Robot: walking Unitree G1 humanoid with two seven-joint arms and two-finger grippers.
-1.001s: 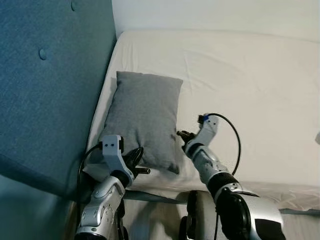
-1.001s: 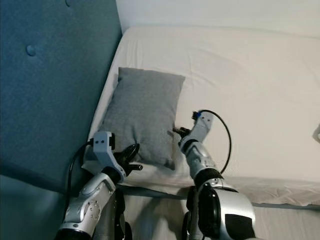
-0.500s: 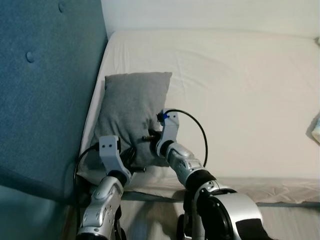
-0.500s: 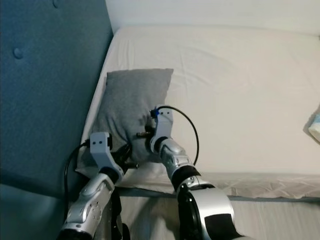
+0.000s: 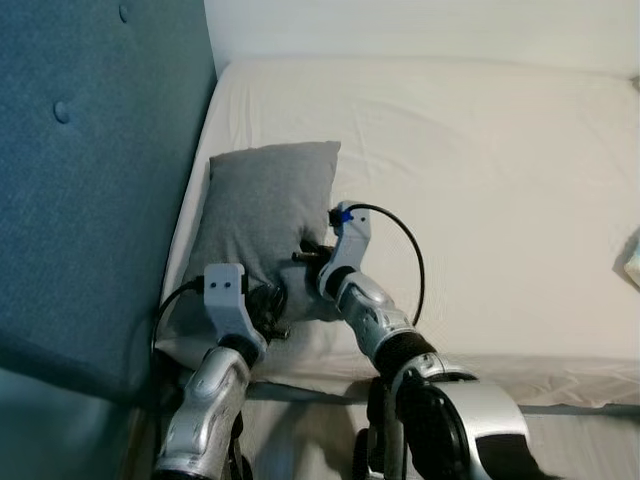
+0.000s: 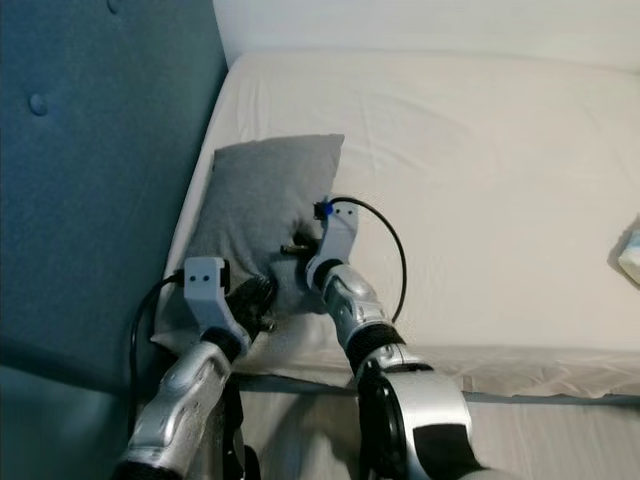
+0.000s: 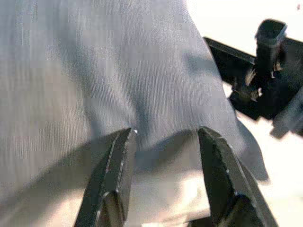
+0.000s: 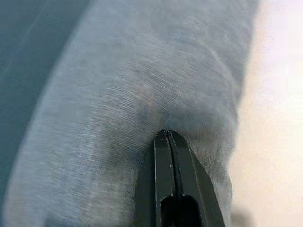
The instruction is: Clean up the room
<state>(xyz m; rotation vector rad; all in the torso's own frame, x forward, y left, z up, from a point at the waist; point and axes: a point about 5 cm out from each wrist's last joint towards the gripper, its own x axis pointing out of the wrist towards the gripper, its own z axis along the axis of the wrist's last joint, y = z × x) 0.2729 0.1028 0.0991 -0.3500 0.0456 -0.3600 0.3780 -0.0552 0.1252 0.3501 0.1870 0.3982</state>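
Cream sheeting covers the bed, with a blue padded headboard along its left side, and both arms work at the near corner. Between the left gripper's spread fingers lies the near edge of the grey pillow, where the fabric meets the sheet; the two black fingers stand apart on either side of that edge and pinch nothing yet. Just beyond them, across the pillow's corner, sits the right gripper. Its fingers are pressed flat together, tips pushed into the pillow's side so that the cloth dimples around them; whether any fabric is caught between them cannot be told, and it reads as a prod or a very thin pinch.

Outward from both grippers, the pillow lies lengthwise along the headboard side of the bed, its far end pointing toward the wall. Well off past the right gripper, at the bed's right edge, a pale object is partly cut off.

As a judgement, tidying is at an early stage: the pillow is being pushed and turned, neither lifted nor squared at the head, and the pale object remains untouched.
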